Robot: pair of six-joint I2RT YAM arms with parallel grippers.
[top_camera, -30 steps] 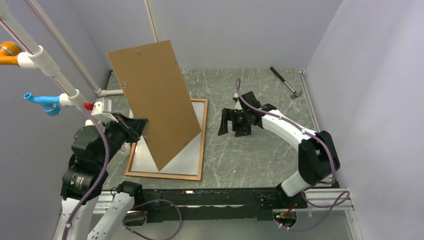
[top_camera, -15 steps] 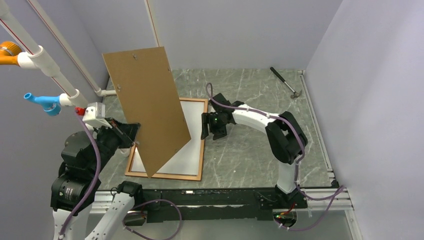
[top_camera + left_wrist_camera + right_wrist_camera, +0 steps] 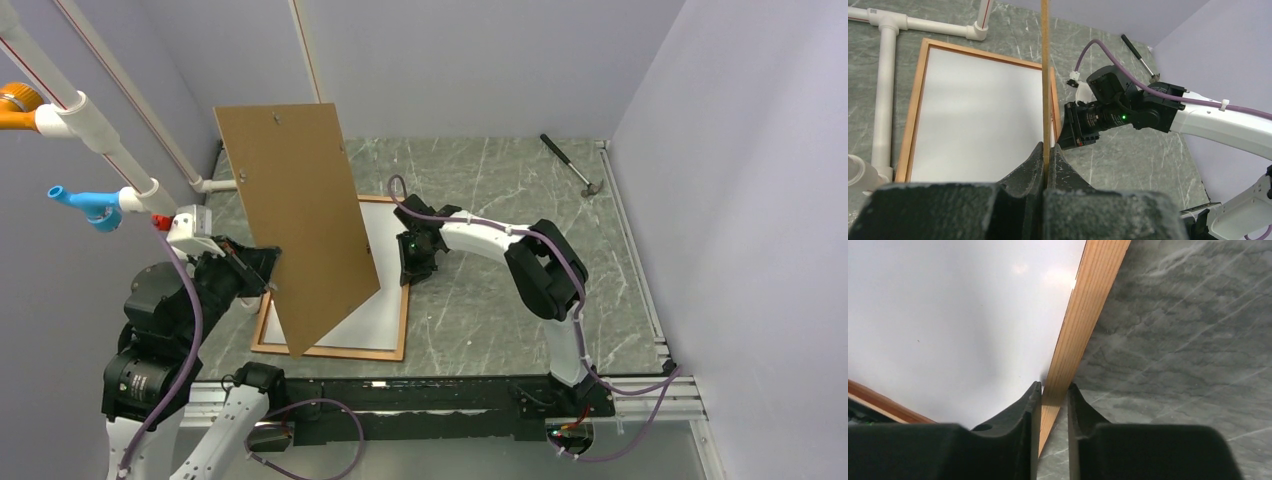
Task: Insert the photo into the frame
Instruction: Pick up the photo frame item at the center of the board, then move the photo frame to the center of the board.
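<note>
The reddish-brown wooden frame (image 3: 330, 351) lies flat on the table. Inside it is the photo (image 3: 378, 305), white back up. My left gripper (image 3: 270, 272) is shut on the left edge of a plain brown backing panel (image 3: 295, 220), which it holds tilted up over the frame's left half. In the left wrist view the panel (image 3: 1045, 75) shows edge-on between my fingers, above the photo (image 3: 978, 115). My right gripper (image 3: 408, 268) sits at the frame's right rail. In the right wrist view its jaws (image 3: 1054, 388) straddle that rail (image 3: 1093, 305) closely, beside the photo (image 3: 948, 315).
A small hammer (image 3: 572, 165) lies at the far right of the marble table. White PVC pipe (image 3: 215, 185) runs along the left edge and up the wall, carrying blue (image 3: 85, 203) and orange (image 3: 20, 105) fittings. Purple walls enclose three sides.
My right arm has swung left from mid-table to the frame's right rail, and its jaws have closed from wide onto it. The left arm has pulled back slightly, with the panel more upright.
</note>
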